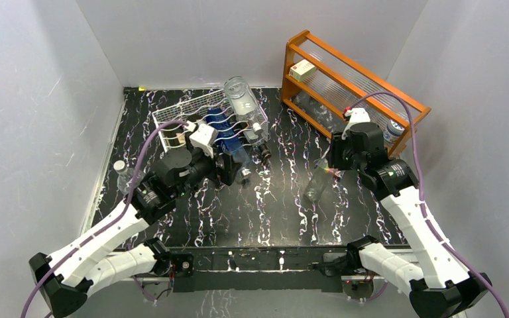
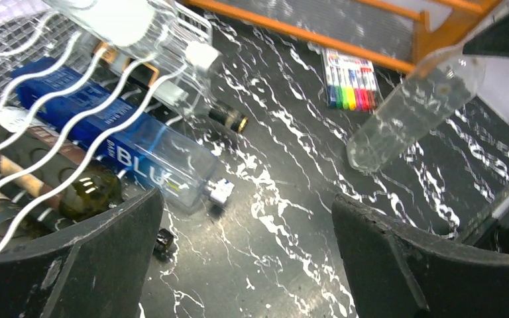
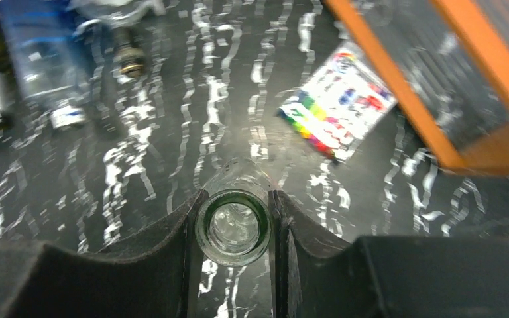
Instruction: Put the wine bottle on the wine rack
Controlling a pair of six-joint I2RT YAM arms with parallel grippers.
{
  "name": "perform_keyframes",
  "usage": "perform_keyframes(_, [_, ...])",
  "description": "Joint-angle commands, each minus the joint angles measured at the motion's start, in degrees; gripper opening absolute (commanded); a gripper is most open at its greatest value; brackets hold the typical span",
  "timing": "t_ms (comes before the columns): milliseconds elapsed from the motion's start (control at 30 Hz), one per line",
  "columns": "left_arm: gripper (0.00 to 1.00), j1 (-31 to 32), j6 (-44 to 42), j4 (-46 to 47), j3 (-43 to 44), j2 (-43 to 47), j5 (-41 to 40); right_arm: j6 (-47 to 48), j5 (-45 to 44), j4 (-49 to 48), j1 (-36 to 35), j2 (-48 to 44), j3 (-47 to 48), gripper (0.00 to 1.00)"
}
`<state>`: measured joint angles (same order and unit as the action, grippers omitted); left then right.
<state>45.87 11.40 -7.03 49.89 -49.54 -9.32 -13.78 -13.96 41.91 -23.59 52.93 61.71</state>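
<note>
Right fingers (image 3: 175, 232): closed on the neck of the wine bottle (image 2: 411, 109), one pad on each side just below its open mouth.
Right gripper (image 3: 235, 205): carries the clear bottle tilted, base lowest; whether the base touches the tabletop (image 1: 272, 212) cannot be told.
Left gripper (image 2: 245, 225): jaws fully apart, holding nothing, just beside the wine rack (image 1: 192, 116).
Wine rack: white wire, back left, well apart from the held bottle; its cradles carry a blue bottle (image 2: 139, 149), a clear jar-like bottle (image 1: 242, 99) on top and a dark bottle (image 2: 86, 192) below.
Nearby: marker pack (image 3: 338, 109) and orange shelf (image 1: 354, 76), close to the right arm.
Risk, slip: smooth glass gripped at one end only; a swing could let the bottle pivot or slide out.
Risk, collision: the left arm sits before the rack, so the incoming bottle could strike it or the stored bottles; few cradles look free.
</note>
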Motion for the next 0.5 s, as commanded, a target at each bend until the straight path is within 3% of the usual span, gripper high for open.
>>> perform_keyframes(0, [0.98,-0.01,-2.15,5.16,-3.36,-1.08,7.19,4.13,18.7,-9.62,0.04,-0.99,2.73,0.0])
perform_keyframes(267, [0.98,0.01,-5.86,14.22,-10.18,-3.46,21.06,6.22,33.28,-15.77,0.07,-2.02,-0.92,0.0])
perform_keyframes(467, [0.98,-0.01,-6.19,17.35,-10.38,-8.42,28.52,5.32,42.63,-20.38,0.04,-1.41,-3.78,0.0])
